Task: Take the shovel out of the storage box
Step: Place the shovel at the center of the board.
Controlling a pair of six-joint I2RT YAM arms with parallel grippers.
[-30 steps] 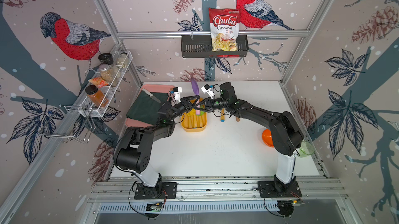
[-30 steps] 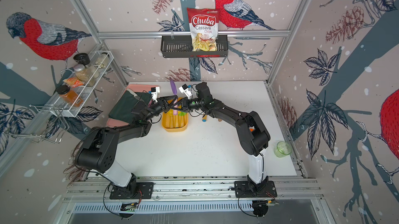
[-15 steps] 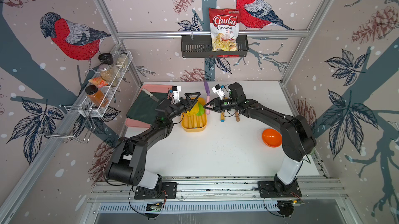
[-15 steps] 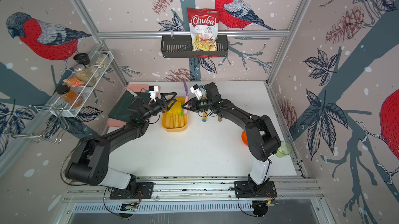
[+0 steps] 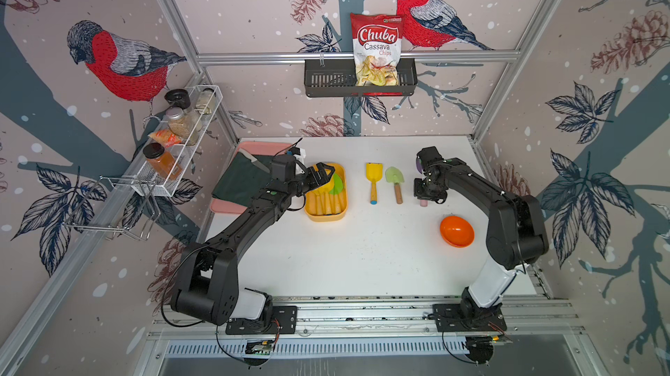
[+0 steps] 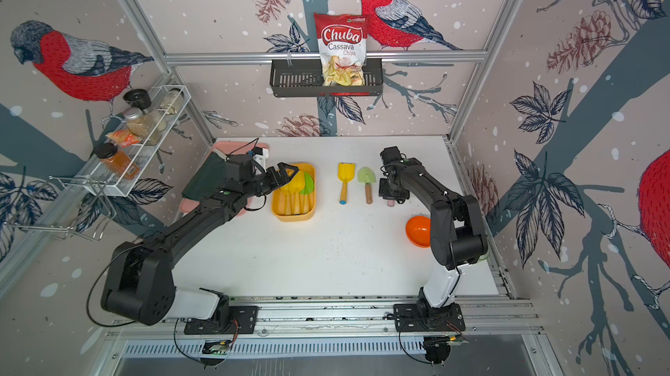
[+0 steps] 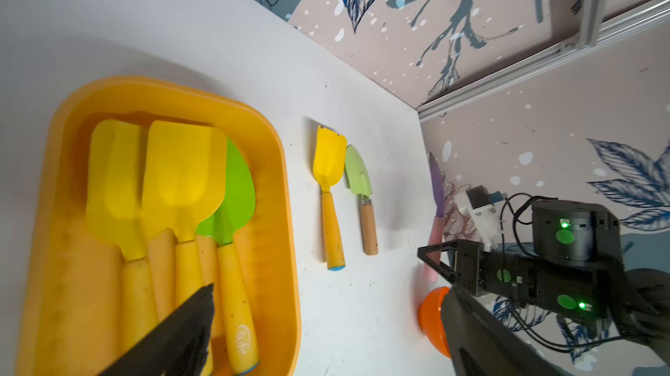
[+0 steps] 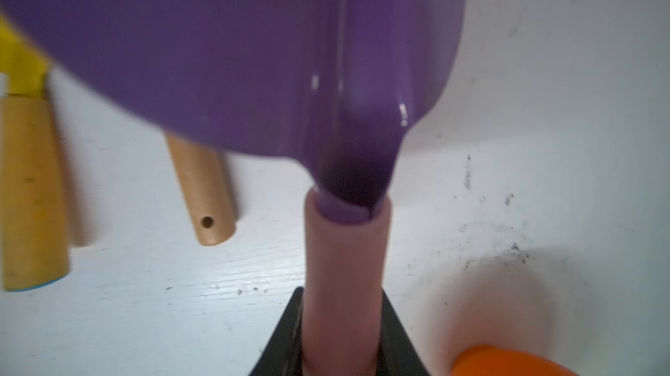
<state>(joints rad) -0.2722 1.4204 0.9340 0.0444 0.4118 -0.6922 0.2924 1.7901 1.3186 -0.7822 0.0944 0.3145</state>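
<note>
Now the right gripper [image 8: 342, 338] is clenching the pink wooden handle of the purple-bladed toy shovel [image 8: 253, 47]. It is holding that shovel outside the yellow-orange shallow plastic storage box [image 5: 324, 217], well to the box's right, beyond a yellow toy shovel [image 5: 373, 178] and a pale green trowel [image 5: 395, 180] lying side by side on the white table [image 5: 362, 254]. The left gripper [image 5: 324, 174] is hovering released, jaws spread, over the box's far end, where a bright green shovel [image 7: 237, 203] and two yellow shovels [image 7: 181, 174] are resting inside.
</note>
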